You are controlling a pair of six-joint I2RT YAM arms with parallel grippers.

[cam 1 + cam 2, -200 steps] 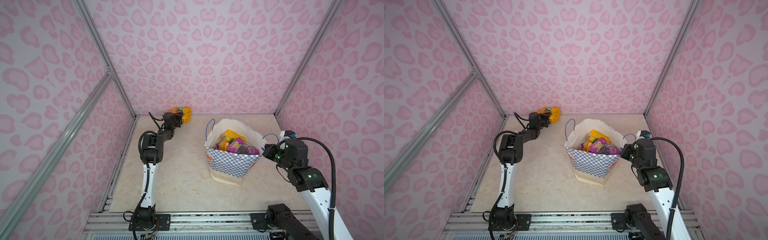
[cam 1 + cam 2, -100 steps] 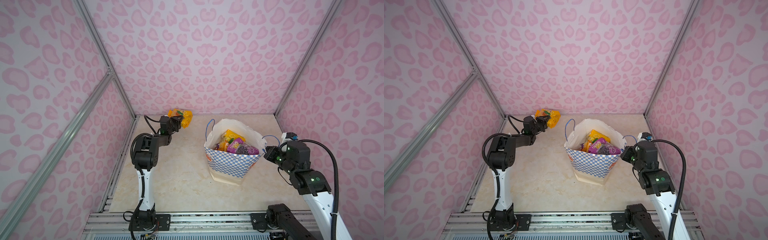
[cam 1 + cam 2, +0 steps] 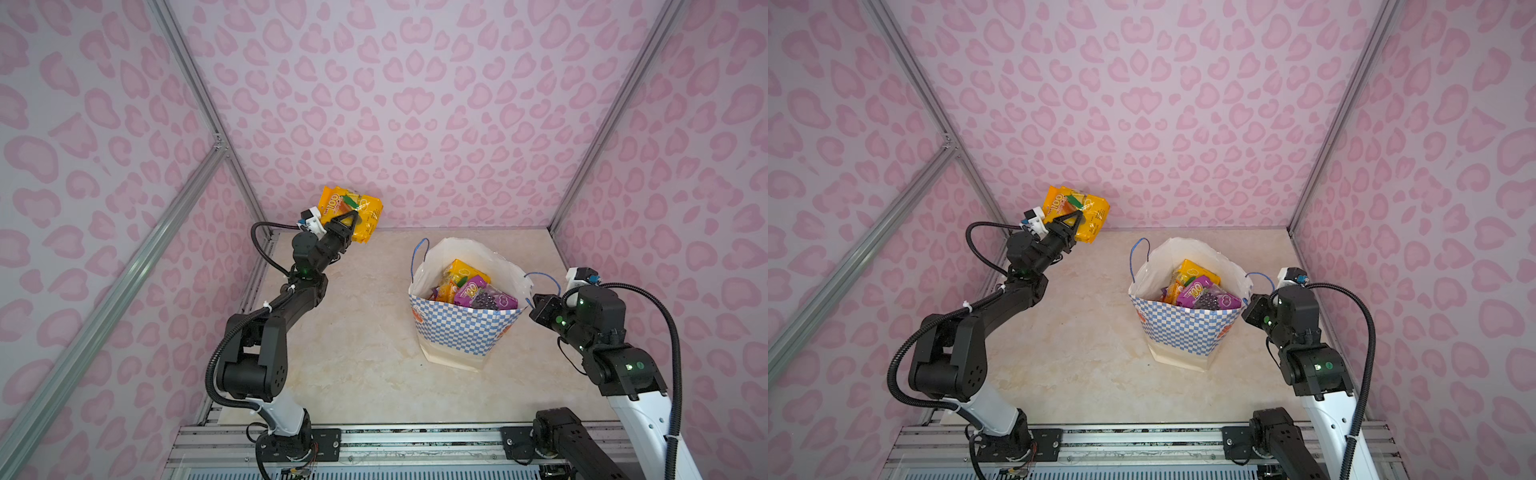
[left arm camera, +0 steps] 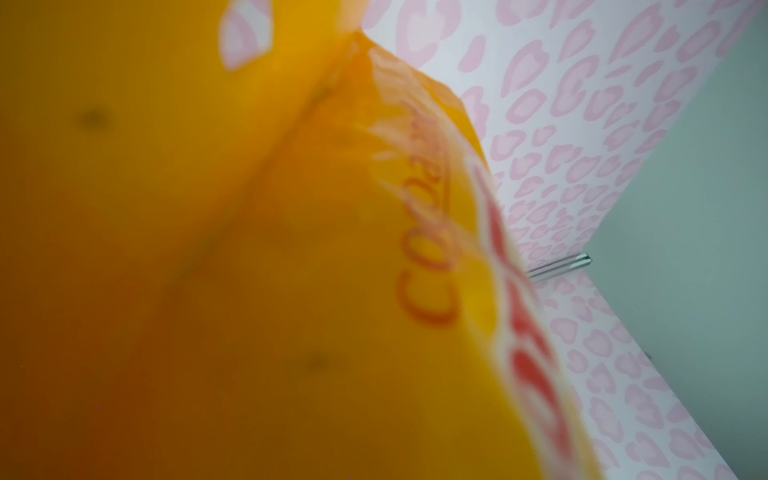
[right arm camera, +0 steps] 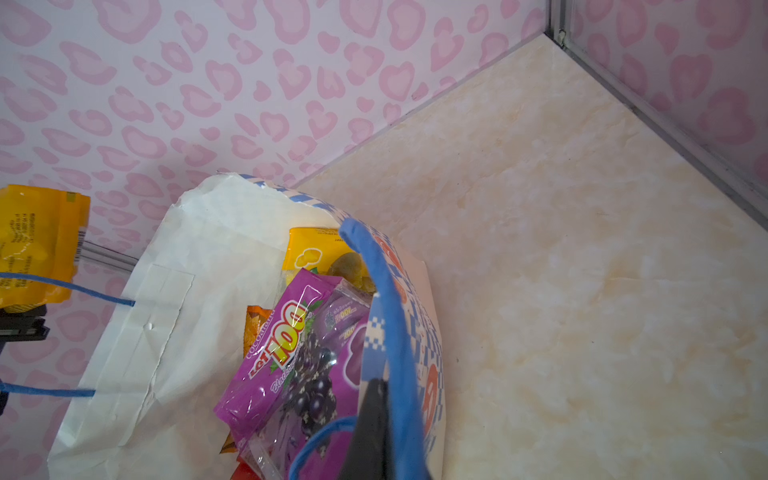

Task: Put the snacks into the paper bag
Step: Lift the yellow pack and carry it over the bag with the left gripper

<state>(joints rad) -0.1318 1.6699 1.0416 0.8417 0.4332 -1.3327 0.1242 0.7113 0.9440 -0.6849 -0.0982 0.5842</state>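
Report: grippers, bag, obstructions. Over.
Left gripper holding yellow packet, raised near back wall. Right gripper shut on blue handle. Paper bag upright, packets inside. Nothing blocking bag.

**Both top views.** Bright, even, diffuse light; only a faint soft shadow on the table (image 3: 353, 353) at the paper bag (image 3: 465, 332); wide-angle lens splays the walls (image 3: 415, 104) outward.

**Left wrist view.** Yellow packet (image 4: 249, 249) fills most of the lens, wholly out of focus.

**Right wrist view.** Sharp; glare on the purple packet (image 5: 291, 365); near blue cord handle (image 5: 390, 316) blurred.

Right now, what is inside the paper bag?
Inside the paper bag lie a purple grape packet on top and a yellow packet behind it. Anything deeper is covered.
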